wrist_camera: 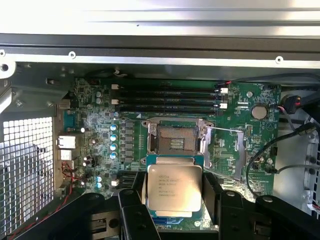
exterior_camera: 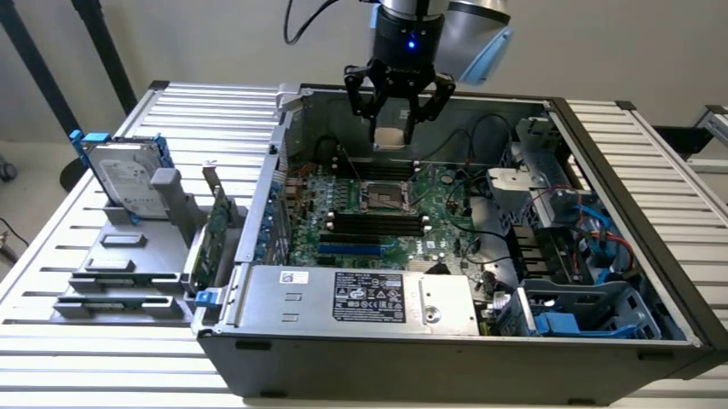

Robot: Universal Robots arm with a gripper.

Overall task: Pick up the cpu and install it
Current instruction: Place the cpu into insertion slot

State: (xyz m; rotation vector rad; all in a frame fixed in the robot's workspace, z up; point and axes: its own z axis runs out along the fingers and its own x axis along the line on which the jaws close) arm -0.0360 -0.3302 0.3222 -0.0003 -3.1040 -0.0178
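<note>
Cpu (wrist_camera: 174, 187) sits between the fingers (wrist_camera: 134, 202), which are set wide and clamped on two opposite edges, metal top facing the wrist camera. The gripper (exterior_camera: 391, 119) hangs with it in the air over the board (wrist_camera: 100, 125), inside the open case (exterior_camera: 455, 341). The cpu is not seated yet.

The socket (wrist_camera: 175, 140) is just past the fingertips and below them, uncovered, with contacts showing. Its retaining frame looks swung clear, but that is hard to confirm from here.

Risks:
- The grip is on thin edges only. A jolt or a slight loosening could tilt or drop the chip onto the contacts.
- If the chip goes down off-centre or twisted relative to the socket, it would bend contacts or ride up on the frame.
- Its corner marking can't be read, so a wrong rotation is possible.
- The fingers are wide, so their outer sides could catch the socket lever (wrist_camera: 227, 131).

Further out, the memory sticks (wrist_camera: 167, 100) lie beyond the socket. Loose cables (wrist_camera: 280, 145) to one side could snag the arm.
</note>
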